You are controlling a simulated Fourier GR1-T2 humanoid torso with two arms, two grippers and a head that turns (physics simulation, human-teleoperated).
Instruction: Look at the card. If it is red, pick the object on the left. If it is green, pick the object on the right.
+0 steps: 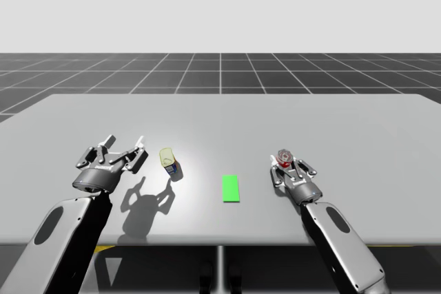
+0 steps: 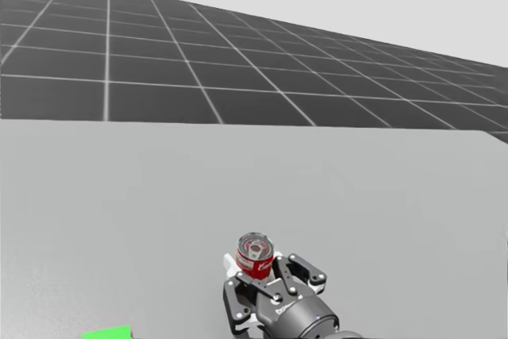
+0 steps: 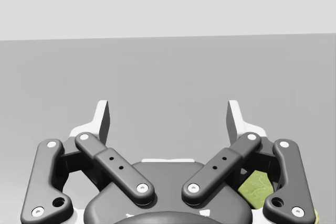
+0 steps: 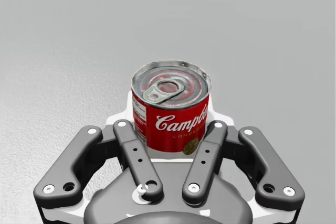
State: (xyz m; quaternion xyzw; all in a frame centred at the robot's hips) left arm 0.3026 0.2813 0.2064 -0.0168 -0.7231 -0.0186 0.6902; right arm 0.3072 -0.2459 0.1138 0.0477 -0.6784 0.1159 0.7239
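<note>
Far to the left of the green card (image 1: 231, 189), my left arm (image 1: 69, 232) hangs over the tabletop (image 1: 220, 122). The left jaws are spread wide with nothing between them. The yellow can (image 1: 169, 160) sits between that arm and the card, just beside the open left jaws and untouched. In the left wrist view it (image 3: 257, 190) peeks out beside and under one linkage.

The card lies flat near the tabletop's front edge, and its colour settles the choice: the object on the right.

That object is the red can (image 1: 284, 157), to the right of the card and a little farther back. It stands upright with its pull-tab lid facing up. The right jaws, at the end of my right arm (image 1: 341, 239), are closed on it from two sides. In the right wrist view they clasp the lower part of its wall (image 4: 170, 111).

I judge the grasp made and the lift the step in hand. To do it well, the squeeze should hold firm and the can should rise straight up. The wrist should stay level, since a low grip lets a tall load tip.

Nothing crowds the path. The card is apart from the red can, and the yellow can and left arm lie on the card's far side.
</note>
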